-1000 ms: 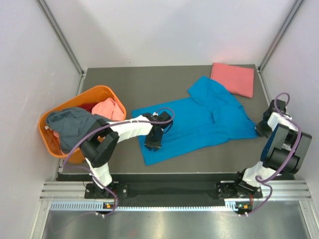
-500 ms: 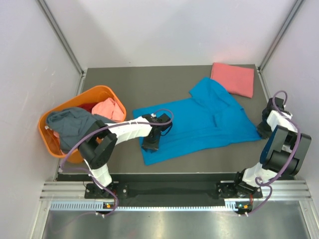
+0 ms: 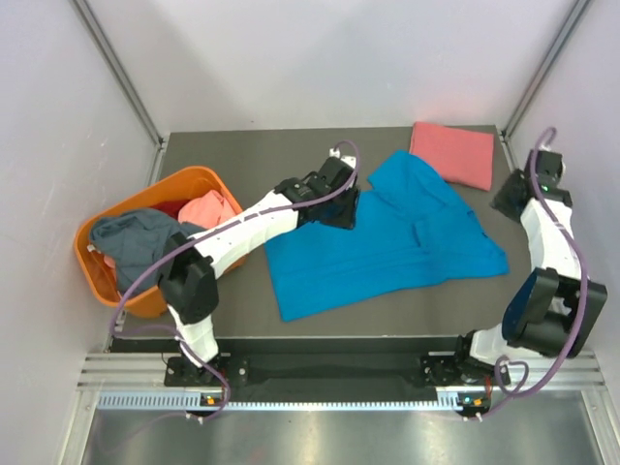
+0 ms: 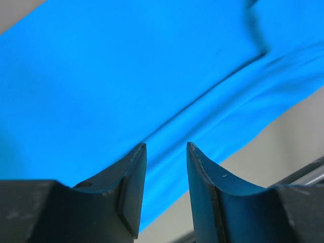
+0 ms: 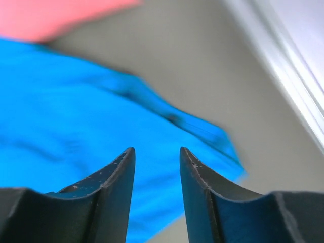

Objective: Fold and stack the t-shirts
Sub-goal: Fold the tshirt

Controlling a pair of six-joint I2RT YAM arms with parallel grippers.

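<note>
A bright blue t-shirt point(image 3: 387, 242) lies spread out on the middle of the dark table. My left gripper point(image 3: 341, 209) is open and empty over its far left edge. The left wrist view shows blue cloth point(image 4: 126, 76) below the parted jaws of the left gripper point(image 4: 166, 152). My right gripper point(image 3: 506, 200) is open and empty beyond the shirt's right side. In the right wrist view it point(image 5: 157, 154) hangs above blue cloth point(image 5: 76, 126). A folded salmon-pink t-shirt point(image 3: 452, 153) lies at the back right and also shows in the right wrist view point(image 5: 61, 15).
An orange plastic basket point(image 3: 194, 176) stands at the table's left edge. It holds a crumpled grey-blue shirt point(image 3: 136, 242) and a salmon-pink one point(image 3: 208, 211). White walls and metal posts close in the table on three sides.
My left arm has swung from the shirt's near left part to its far left edge. My right arm has moved from the shirt's right edge toward the back. The blue shirt lies a little flatter.
</note>
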